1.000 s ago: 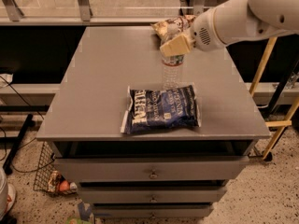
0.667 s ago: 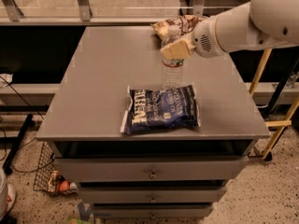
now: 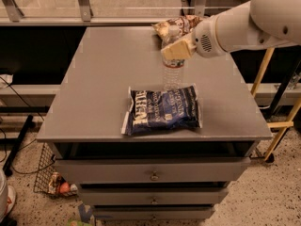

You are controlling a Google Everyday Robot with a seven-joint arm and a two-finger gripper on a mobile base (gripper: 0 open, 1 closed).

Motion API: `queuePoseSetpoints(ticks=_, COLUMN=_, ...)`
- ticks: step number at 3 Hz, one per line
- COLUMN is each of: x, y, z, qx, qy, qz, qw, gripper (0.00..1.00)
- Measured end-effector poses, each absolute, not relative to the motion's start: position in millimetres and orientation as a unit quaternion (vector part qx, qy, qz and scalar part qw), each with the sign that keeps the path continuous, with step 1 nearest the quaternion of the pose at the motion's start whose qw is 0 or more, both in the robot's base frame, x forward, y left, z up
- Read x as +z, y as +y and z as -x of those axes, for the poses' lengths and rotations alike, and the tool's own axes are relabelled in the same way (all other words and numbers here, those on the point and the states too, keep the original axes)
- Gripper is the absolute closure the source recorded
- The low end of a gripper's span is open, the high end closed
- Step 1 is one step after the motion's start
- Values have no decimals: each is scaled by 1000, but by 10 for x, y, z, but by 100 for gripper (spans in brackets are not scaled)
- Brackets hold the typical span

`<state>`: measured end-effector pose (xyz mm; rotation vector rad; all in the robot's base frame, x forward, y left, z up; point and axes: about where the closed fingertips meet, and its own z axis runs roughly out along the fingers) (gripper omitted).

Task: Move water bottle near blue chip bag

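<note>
The water bottle (image 3: pixel 172 75) stands upright on the grey tabletop (image 3: pixel 103 79), its base just behind the back edge of the blue chip bag (image 3: pixel 162 109). The bag lies flat near the table's front edge, with white lettering and white crimped ends. My gripper (image 3: pixel 176 50) is at the bottle's top and covers the cap. The white arm (image 3: pixel 235 27) reaches in from the upper right.
A brown and cream chip bag (image 3: pixel 175 25) lies at the back of the table, partly behind my gripper. The table has drawers (image 3: pixel 153 175) below. Yellow wooden legs (image 3: pixel 277 126) stand to the right, and a wire basket (image 3: pixel 49 178) sits on the floor at left.
The arm's body has barely moved, and the gripper stays at the bottle's top. The bottle and the blue chip bag have not moved.
</note>
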<state>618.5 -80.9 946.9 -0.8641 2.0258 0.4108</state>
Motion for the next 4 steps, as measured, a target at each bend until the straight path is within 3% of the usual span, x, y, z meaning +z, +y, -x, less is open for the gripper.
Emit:
queuePoseSetpoints(ticks=2, x=9483, y=-784, z=-6175, qx=165, qy=813, qz=349, qw=436, gripper=12)
queuePoseSetpoints(ticks=3, x=9494, y=-764, z=-6167, qx=165, qy=812, qz=351, qw=436, gripper=0)
queuePoseSetpoints(ticks=4, x=9531, y=-854, z=-6129, qx=167, qy=811, qz=350, qw=438, gripper=0)
